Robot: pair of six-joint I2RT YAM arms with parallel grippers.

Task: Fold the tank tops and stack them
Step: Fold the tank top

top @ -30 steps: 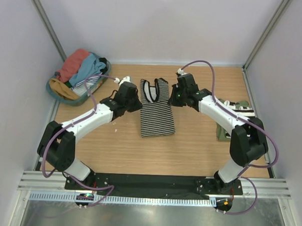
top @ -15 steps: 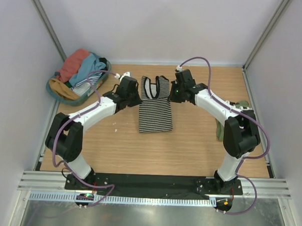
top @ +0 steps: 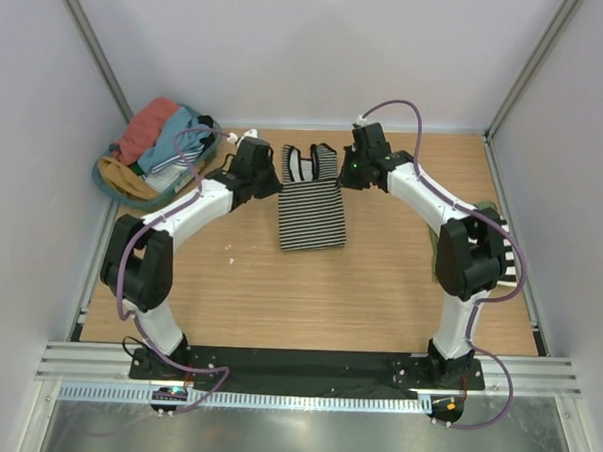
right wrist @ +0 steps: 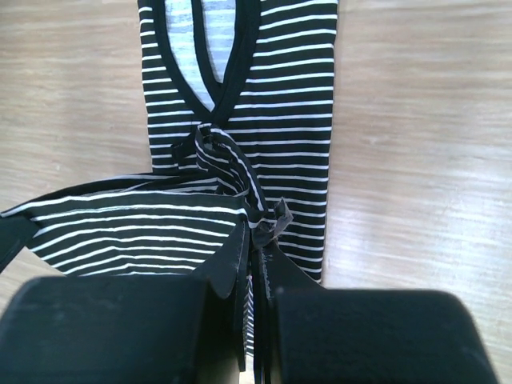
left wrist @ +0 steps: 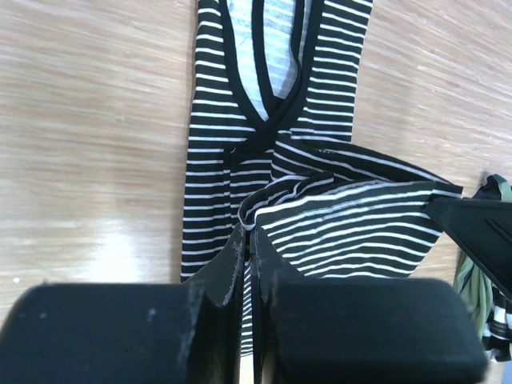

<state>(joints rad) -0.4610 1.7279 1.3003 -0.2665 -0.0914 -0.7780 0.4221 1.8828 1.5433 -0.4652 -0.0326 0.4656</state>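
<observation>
Wooden table (top: 379, 289) and pale walls form the work cell. Locate the striped tank top (top: 313, 201) lying lengthwise between the two grippers, neckline at the far end.

Check the left gripper (left wrist: 248, 240). Its jaws are pressed together on the left side edge of the cloth.

Check the right gripper (right wrist: 254, 240). Its jaws are pinched on the right side edge, with a small bunch of cloth just beyond the tips.

Note that a ridge of striped cloth is raised and stretched from one set of jaws to the other. Beyond both sets of jaws, the neckline and straps lie flat on the wood. Behind them, the body trails flat toward you.

Well to the left of the left jaws you will find a round basket (top: 105, 189) heaped with loose tank tops (top: 160, 135). To the right of the right jaws, a pile of tank tops (top: 485, 208), olive green and striped, is partly hidden by the right arm.
</observation>
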